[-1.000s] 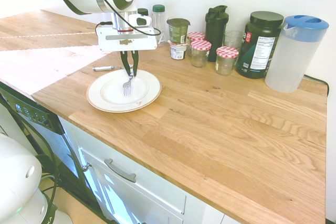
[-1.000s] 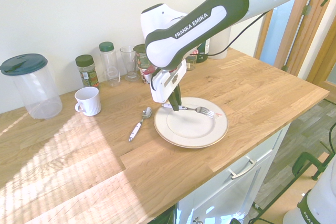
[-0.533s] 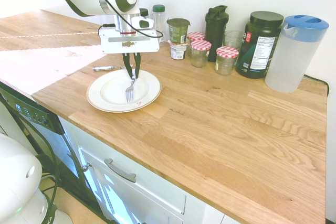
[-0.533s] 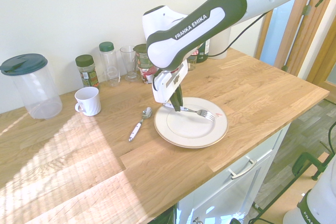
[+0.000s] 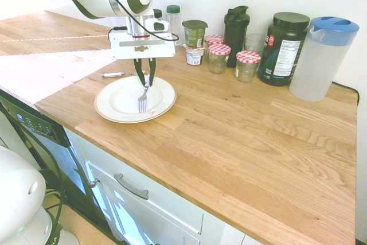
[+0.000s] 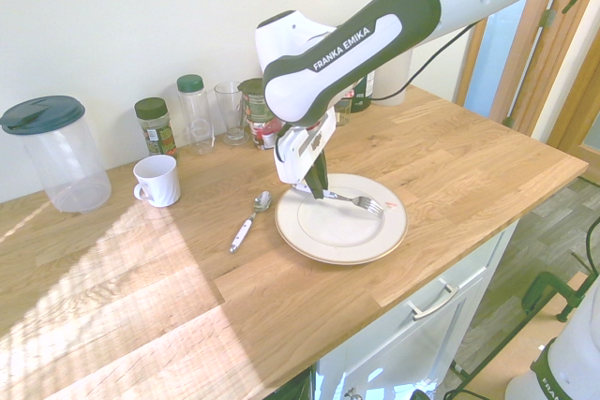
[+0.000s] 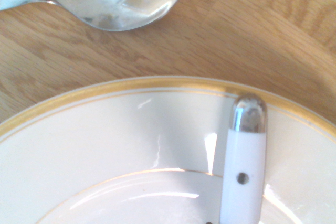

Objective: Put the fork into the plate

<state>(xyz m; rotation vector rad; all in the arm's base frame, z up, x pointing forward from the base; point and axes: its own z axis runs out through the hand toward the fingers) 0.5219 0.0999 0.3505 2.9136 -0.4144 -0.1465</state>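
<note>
Slim silver fork with white handle (image 5: 142, 98) lies across round gold-rimmed cream plate (image 5: 114, 107), tines toward surface's front edge; claw (image 5: 144, 80) closed on handle.

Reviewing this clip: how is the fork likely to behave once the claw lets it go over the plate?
The fork looks like slim rigid metal, so it should not flex. The claw holds it by the handle end, tines out over the plate, so it would probably drop flat rather than roll. The plate's glossy surface suggests that it might slide slightly.
</note>
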